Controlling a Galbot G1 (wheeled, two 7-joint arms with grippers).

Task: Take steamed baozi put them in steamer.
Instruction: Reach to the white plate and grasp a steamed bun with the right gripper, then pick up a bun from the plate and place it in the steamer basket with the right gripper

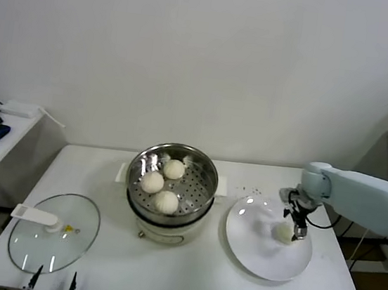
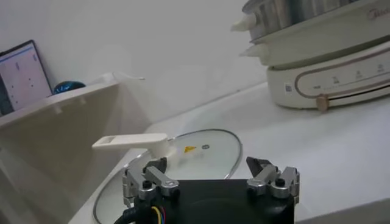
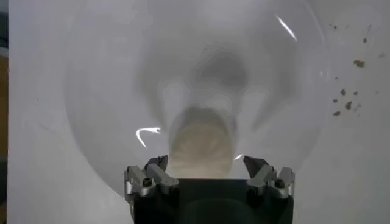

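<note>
Three pleated, domed buns lie on the perforated steel floor of the round steamer; a fourth bun sits on the flat white plate beside it. The right gripper hangs over that bun, fingers spread wide either side. The left gripper rests open near the glass lid.

Four baozi, one steamer, one plate, one lid
</note>
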